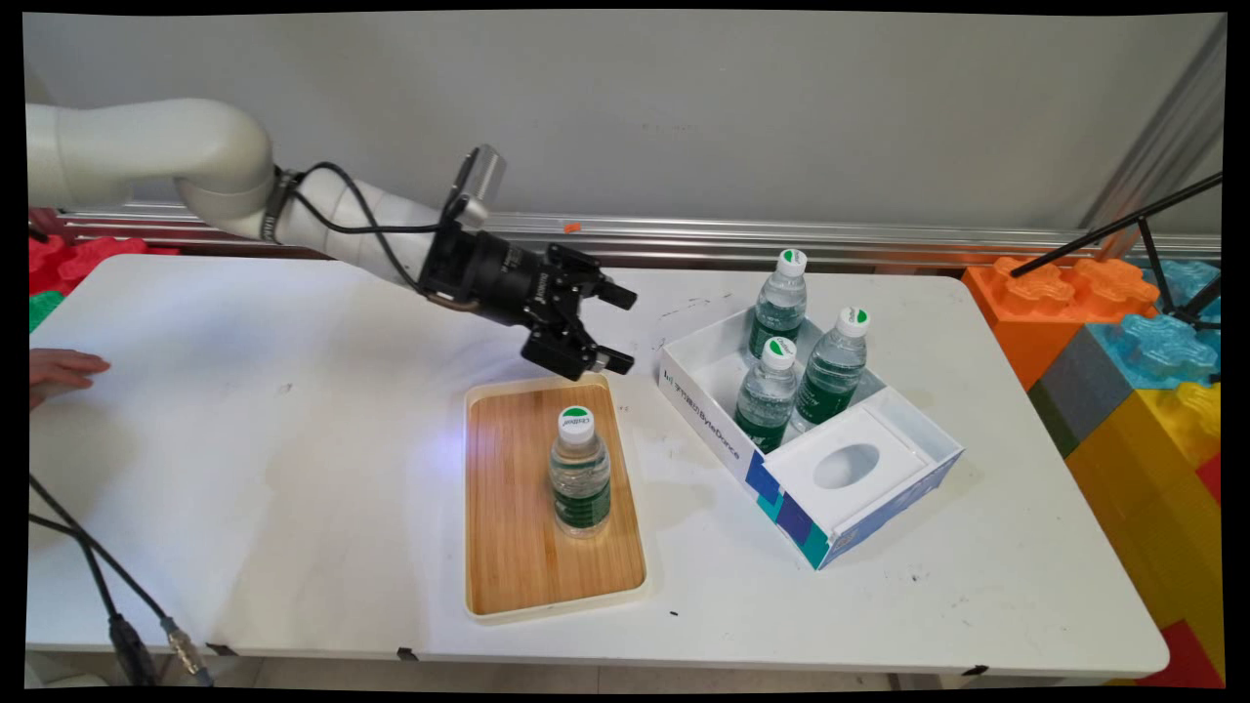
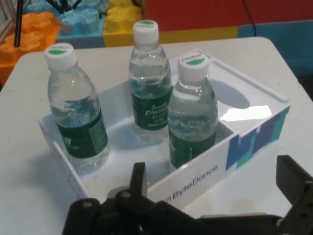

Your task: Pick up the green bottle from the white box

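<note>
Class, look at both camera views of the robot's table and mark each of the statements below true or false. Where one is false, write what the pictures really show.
1. Three water bottles stand in the white box. True.
2. The gripper is shut on a bottle. False: its fingers are open and hold nothing.
3. One bottle stands upright on the wooden tray. True.
4. The tray lies to the right of the box in the main view. False: it lies to the box's left.
5. The bottles in the box have lost their caps. False: each carries a white cap with a green mark, as on the nearest one in the hand view.
</note>
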Robot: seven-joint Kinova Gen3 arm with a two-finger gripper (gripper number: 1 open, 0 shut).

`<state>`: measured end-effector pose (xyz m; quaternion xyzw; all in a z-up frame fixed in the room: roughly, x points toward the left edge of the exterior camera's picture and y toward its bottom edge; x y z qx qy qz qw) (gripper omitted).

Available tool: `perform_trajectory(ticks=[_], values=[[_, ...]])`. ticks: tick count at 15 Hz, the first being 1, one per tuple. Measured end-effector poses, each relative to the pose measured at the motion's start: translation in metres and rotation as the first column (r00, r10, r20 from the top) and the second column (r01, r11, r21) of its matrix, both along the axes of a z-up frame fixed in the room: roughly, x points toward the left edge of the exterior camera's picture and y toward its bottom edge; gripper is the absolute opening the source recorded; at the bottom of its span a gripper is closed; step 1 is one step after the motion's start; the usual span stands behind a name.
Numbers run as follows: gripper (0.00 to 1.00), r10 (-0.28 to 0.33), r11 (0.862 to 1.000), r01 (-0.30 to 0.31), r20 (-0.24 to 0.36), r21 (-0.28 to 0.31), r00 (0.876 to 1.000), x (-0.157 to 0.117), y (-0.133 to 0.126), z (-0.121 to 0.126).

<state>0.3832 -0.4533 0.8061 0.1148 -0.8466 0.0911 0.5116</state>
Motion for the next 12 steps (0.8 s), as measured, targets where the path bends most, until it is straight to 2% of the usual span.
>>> perform_trajectory(ticks=[12], values=[[1.0, 0.009, 1.0, -0.009, -0.041, 0.01, 0.999, -0.051, -0.021, -0.023]])
